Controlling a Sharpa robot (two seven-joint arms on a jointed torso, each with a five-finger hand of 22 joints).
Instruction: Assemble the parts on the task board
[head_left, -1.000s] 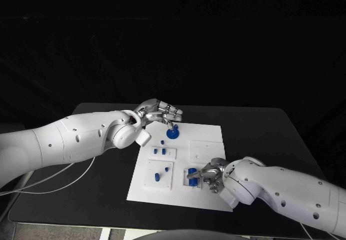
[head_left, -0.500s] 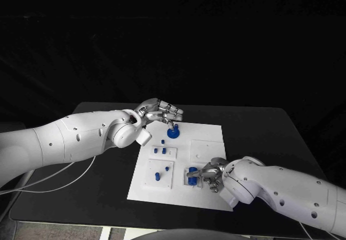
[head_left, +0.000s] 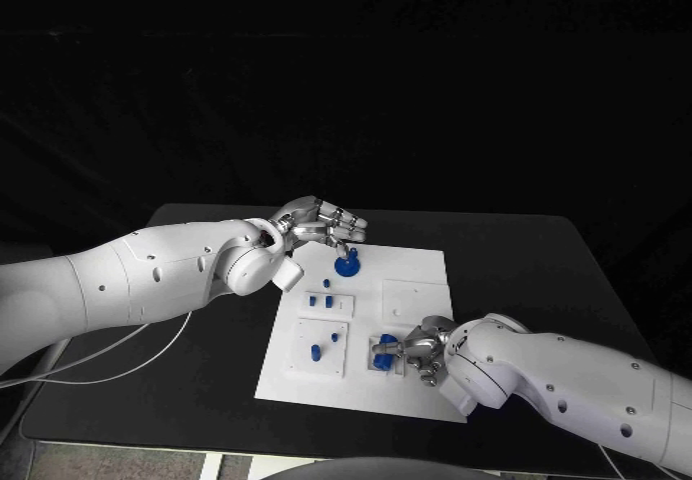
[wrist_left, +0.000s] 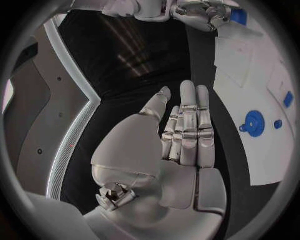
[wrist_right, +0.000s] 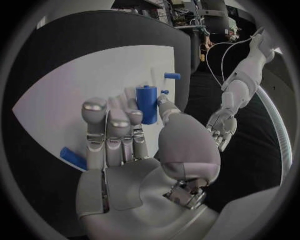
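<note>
Task board (head_left: 418, 285) lies mid-counter (head_left: 534, 250); we see our right hand (head_left: 414, 352) at its near edge, fingers extended against a blue cylinder (wrist_right: 147, 104), though its grip is partly hidden. Our left hand (head_left: 320, 222) hovers open at the far-left corner beside a round blue part (head_left: 346, 266).

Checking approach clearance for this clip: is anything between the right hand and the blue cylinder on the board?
Nothing visible. In the right wrist view the right hand has its fingertips right at the upright blue cylinder, with small blue parts near it. Whether they touch it, I cannot tell. A flat blue part lies off to the side.
</note>
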